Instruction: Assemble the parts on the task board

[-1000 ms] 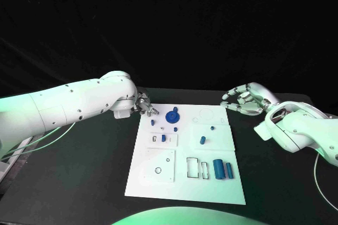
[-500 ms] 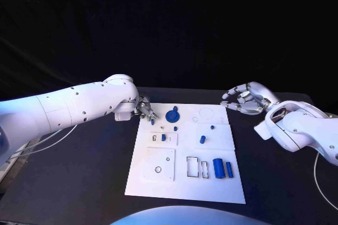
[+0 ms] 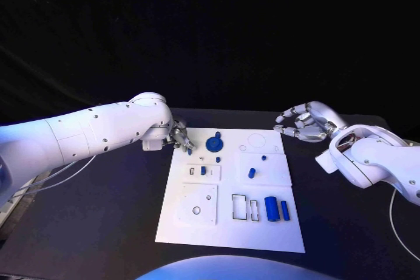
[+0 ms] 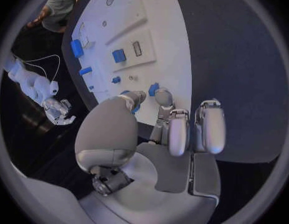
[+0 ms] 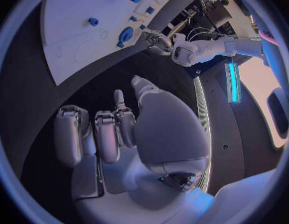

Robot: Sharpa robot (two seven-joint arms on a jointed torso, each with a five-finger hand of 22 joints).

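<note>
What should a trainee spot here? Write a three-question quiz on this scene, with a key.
1. True or false: the right hand holds a blue part.
2. Which corner of the task board is the left hand at, taking the robot's side as near? A: near left. B: far left. C: far right.
3. Fill in: the two blue cylinders lie side by side toward the board's ____ right corner.

Key: 1 false, it holds nothing and sits over the black table; 2 B; 3 near.
</note>
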